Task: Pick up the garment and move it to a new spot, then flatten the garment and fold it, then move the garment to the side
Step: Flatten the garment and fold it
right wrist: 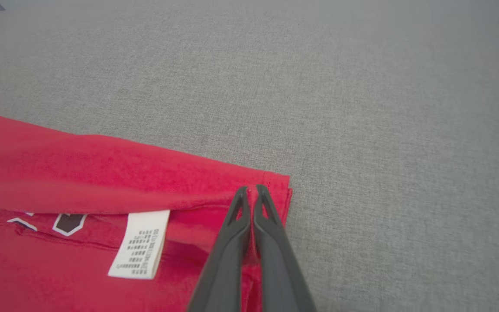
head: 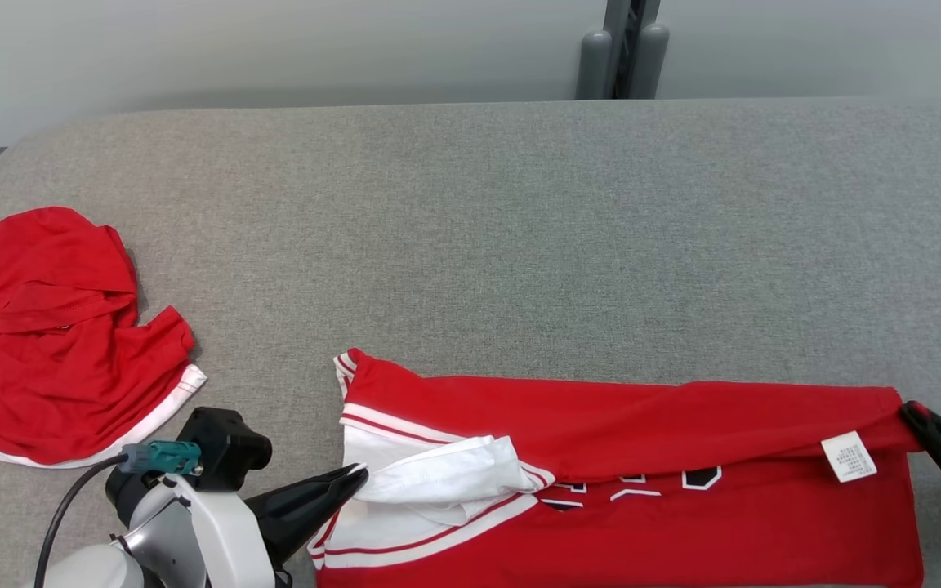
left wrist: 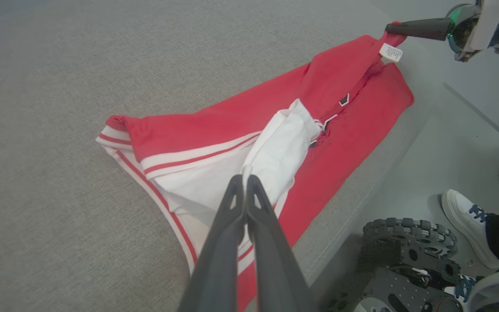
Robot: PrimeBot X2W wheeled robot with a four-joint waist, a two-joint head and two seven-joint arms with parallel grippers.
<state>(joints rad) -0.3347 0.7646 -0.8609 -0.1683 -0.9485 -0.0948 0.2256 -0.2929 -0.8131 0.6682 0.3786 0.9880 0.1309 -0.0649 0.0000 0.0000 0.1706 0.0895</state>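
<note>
A red garment with white striped trim and dark letters lies partly folded lengthwise near the grey table's front edge. My left gripper is shut on its white sleeve at the left end; in the left wrist view the same gripper pinches the white sleeve. At the right end my right gripper is shut on the red hem corner beside the white care label. The right wrist view shows that gripper closed on the red garment near the care label.
A second red garment with white trim lies bunched at the table's left. The grey table stretches behind. Beyond the table edge, the left wrist view shows the robot's wheeled base and a person's white shoe.
</note>
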